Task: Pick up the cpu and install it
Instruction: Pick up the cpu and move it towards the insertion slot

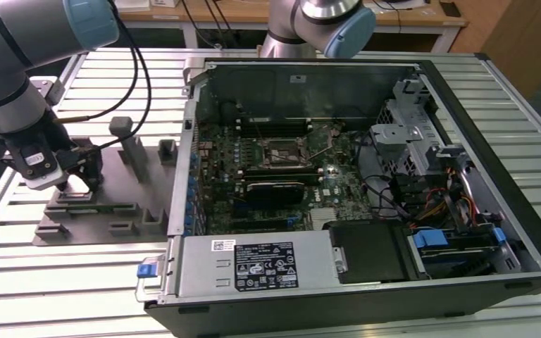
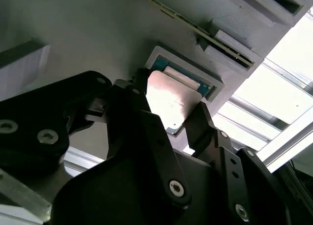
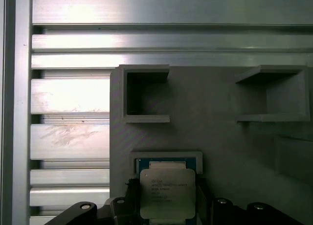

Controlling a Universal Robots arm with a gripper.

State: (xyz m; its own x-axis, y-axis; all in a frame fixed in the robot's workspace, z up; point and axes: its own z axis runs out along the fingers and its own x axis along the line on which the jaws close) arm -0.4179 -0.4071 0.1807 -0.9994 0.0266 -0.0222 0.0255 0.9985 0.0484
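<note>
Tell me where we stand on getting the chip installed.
Done: the gripper is down at the grey fixture. In hand: its jaws grip the chip, which sits at its pocket. Left: carrying it to the socket in the open computer and seating it.

Grey metal robot arm with pale blue joint caps (image 1: 26,63) bends down at the exterior view's left, its wrist turned downward. The black two-fingered gripper (image 1: 71,179) hangs low at the arm's end. In both wrist views the black fingers (image 2: 131,101) stand on opposite sides of the cpu (image 2: 171,98) (image 3: 167,191), a small flat square chip with a pale silver metal top, and press against its edges.
</note>
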